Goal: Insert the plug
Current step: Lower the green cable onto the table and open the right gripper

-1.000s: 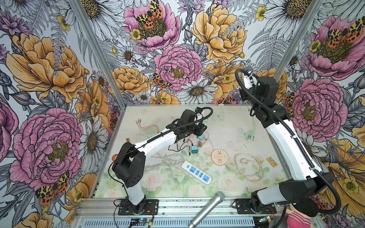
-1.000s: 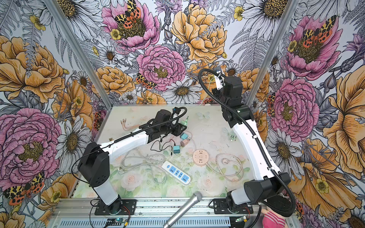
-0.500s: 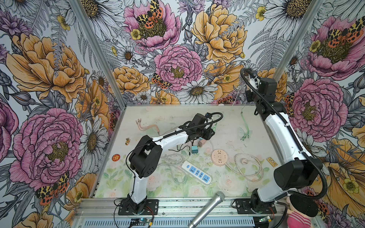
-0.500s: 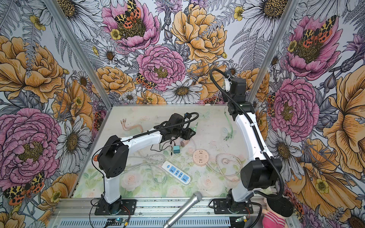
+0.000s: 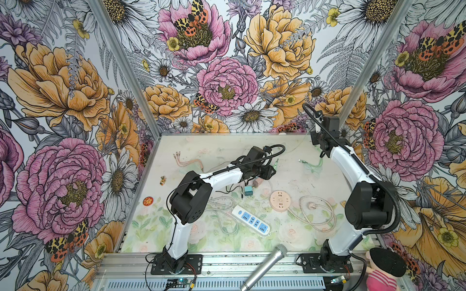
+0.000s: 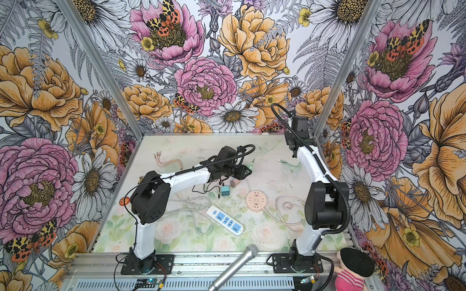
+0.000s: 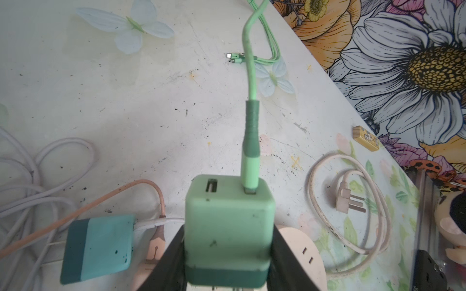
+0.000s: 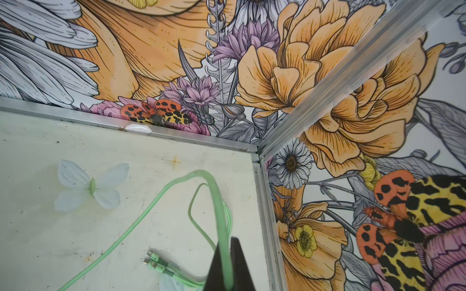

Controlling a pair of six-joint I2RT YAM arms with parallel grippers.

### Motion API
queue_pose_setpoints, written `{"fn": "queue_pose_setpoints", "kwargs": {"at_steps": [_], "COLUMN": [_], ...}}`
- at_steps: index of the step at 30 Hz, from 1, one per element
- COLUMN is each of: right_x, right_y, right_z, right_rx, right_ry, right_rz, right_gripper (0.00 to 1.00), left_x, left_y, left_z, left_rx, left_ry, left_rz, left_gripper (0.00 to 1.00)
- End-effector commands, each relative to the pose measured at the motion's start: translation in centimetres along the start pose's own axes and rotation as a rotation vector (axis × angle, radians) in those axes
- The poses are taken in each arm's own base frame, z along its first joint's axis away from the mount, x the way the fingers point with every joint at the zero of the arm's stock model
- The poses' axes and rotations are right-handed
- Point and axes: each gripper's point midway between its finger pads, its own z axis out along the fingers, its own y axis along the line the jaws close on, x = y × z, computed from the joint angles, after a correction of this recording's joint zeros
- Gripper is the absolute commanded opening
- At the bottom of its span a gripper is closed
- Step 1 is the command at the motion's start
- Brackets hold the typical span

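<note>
Both jaws grip: left jaws brace the green charger (image 7: 228, 226) over the bench (image 7: 126, 113) centre; right jaws pinch its cable (image 8: 221, 221) near the far right corner; the plug (image 7: 248, 176) sits in the charger.

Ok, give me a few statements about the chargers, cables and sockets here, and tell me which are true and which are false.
1. The left fingers grip the green charger. True.
2. The green cable is plugged into the green charger. True.
3. The right fingers are open and empty. False: they are shut on the green cable.
4. The cream three-pin plug is in the round pink socket. False: it lies loose, apart from the socket.
5. Both of the charger's openings are filled. False: the second port is empty.
</note>
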Motion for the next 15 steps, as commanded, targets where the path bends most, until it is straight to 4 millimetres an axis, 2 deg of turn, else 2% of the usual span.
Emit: {"fn": "queue_pose_setpoints", "kwargs": {"at_steps": [1,2,6,10,13,15], "right_x": [0.3,0.7,2.2,3.5,4.1,4.2], "right_y": [-0.1,0.2,1.3,1.7,1.9,2.8], "right_z": [0.2,0.2,-1.0,-3.1,-5.1,-6.8], "right_rx": [0.018,0.007,-0.053,-0.082,-0.118,-0.186], "right_ry": [-0.004,0.002,0.01,0.013,0.019,0.007], "right_rz": [0.042,0.054,0.104,0.148,0.189,0.215], "right_gripper": [0.0,0.01,0.19,0.41,0.46,0.47], "left_x": [-1.8,-1.7,-1.5,-1.7,-2.0,-2.0], "left_y": [-1.3,-1.3,-1.9,-2.5,-3.3,-3.8], "left_z": [0.2,0.4,1.4,2.5,3.3,3.9], "left_rx": [0.05,0.051,0.058,0.07,0.085,0.097], "left_ry": [-0.046,-0.043,-0.035,-0.036,-0.038,-0.038], "left_rz": [0.007,0.005,0.016,0.024,0.047,0.062], "left_gripper": [0.39,0.39,0.39,0.39,0.39,0.39]}}
